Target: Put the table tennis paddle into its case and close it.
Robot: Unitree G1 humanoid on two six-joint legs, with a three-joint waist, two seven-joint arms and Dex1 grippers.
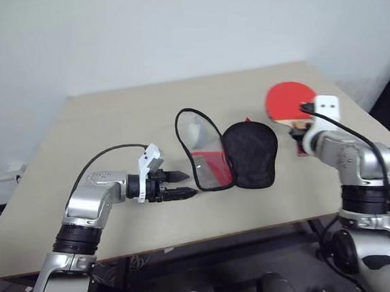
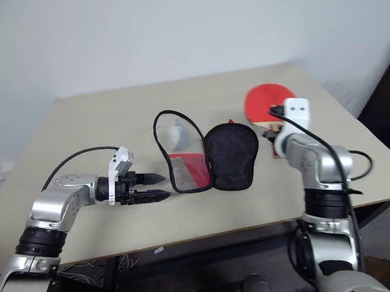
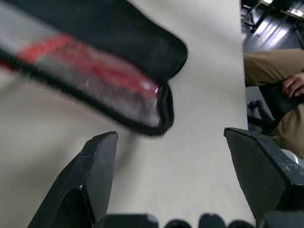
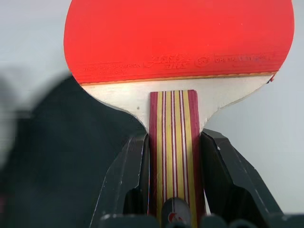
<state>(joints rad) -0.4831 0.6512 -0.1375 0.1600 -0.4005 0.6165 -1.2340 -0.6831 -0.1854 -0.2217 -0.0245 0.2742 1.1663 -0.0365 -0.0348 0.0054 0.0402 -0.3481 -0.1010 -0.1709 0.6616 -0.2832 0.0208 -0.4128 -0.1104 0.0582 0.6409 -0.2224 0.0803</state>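
The right gripper [image 4: 173,156] was clamped on the striped wooden handle of the table tennis paddle [image 1: 291,101], whose red face pointed away from the robot, raised above the table [image 1: 111,119]. To its left the case [image 1: 228,154] lay unzipped, mesh half and black half spread flat. Left of that, the left gripper [image 1: 185,185] hovered with fingers spread wide, empty, just beside the case's mesh edge.

Left gripper [image 1: 188,185] jaws spread wide, right gripper [image 4: 173,142] jaws clamped, arm raised
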